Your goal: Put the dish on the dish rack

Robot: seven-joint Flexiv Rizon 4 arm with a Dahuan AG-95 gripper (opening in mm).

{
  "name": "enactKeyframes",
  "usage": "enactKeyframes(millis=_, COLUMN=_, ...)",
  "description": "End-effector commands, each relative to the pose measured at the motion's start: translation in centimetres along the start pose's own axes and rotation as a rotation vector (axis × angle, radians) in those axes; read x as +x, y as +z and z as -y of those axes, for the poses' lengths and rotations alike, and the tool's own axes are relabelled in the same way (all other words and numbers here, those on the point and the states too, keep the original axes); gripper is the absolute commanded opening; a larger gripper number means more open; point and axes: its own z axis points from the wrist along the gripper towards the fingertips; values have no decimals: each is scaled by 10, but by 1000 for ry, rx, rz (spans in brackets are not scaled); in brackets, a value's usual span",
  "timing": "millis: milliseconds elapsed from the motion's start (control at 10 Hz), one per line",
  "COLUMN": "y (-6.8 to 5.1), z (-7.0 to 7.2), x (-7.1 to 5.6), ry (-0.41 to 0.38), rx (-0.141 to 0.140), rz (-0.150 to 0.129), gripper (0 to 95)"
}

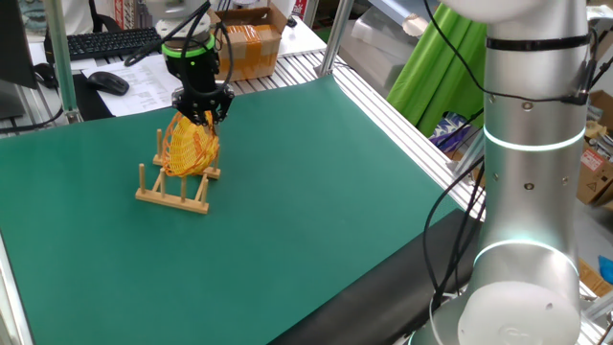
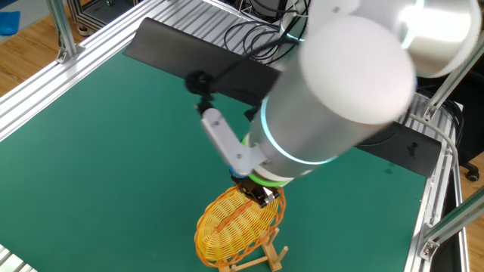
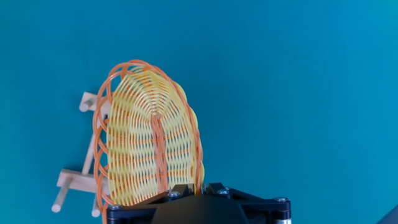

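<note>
Gripping dish (image 1: pixel 189 146) rim, jaws (image 1: pixel 202 119) closed above; dish upright over dish rack (image 1: pixel 172 195).

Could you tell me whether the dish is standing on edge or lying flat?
On edge: the dish stands upright at the dish rack, its rim pinched by the hand.

The arm (image 1: pixel 532 144) is built of thick, smooth silver-grey cylinders with rounded joints, each joint ringed by a glowing pale-green band and thin black seams. Black cables (image 1: pixel 450 220) loop beside it. The tool (image 1: pixel 201 103) is black, topped by a bright green ring, its housing edge showing small screws.
</note>
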Motion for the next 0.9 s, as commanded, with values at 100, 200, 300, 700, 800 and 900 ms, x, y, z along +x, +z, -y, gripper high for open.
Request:
enactKeyframes(millis=100, y=-1, z=-1, x=3, ry=11, rx=10, rz=7, gripper=0)
enactKeyframes(millis=200, y=-3, z=-2, x=5, ry=21, rx=9, rz=5, gripper=0)
enactKeyframes(millis=300, y=-4, z=-3, x=7, ry=23, rx=9, rz=2, gripper=0)
enactKeyframes(millis=700, y=-4, z=-3, x=8, ry=14, rx=12, rz=1, gripper=0)
enactKeyframes(millis=800, y=-4, z=-4, x=8, ry=20, rx=16, rz=6, gripper=0)
enactKeyframes(millis=900, y=-5, z=-4, x=10, ry=23, rx=31, rz=17, gripper=0)
